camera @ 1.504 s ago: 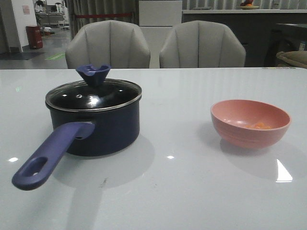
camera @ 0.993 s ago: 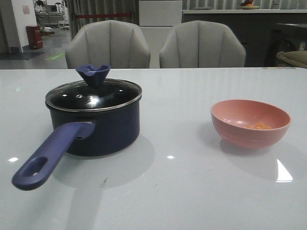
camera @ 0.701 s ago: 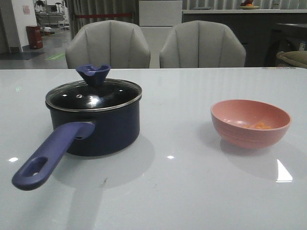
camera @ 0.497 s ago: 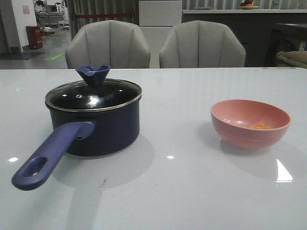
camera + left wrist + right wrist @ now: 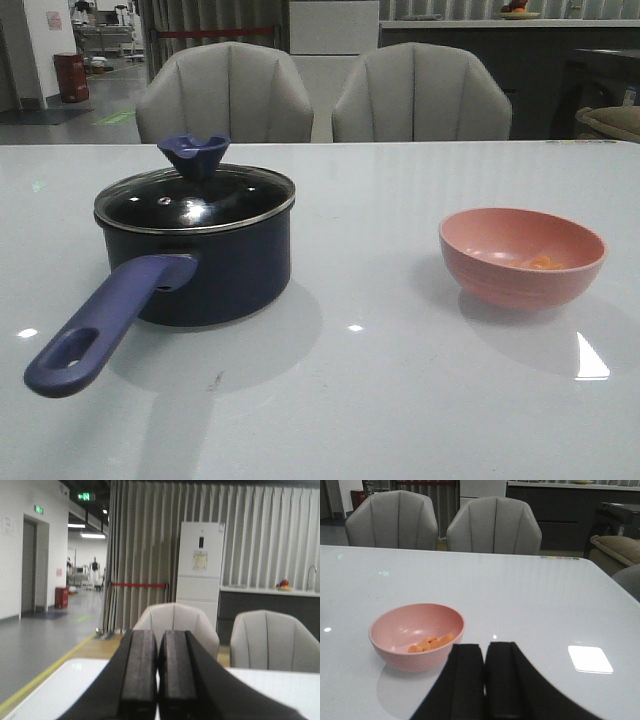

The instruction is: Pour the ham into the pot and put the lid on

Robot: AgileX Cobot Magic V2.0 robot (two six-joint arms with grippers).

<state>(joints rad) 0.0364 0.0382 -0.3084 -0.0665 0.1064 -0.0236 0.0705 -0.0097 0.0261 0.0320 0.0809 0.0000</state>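
The dark navy pot stands at the table's left, its purple-blue handle pointing toward the front. The glass lid with its blue knob rests on the pot. The ham lies as a few orange slices in a pink bowl at the right; both show in the right wrist view, the ham inside the bowl. My left gripper is shut and empty, aimed at the room. My right gripper is shut and empty, just short of the bowl. Neither gripper shows in the front view.
Two grey chairs stand behind the white glossy table. A cabinet and a counter are far behind. A bright light reflection lies on the table beside my right gripper.
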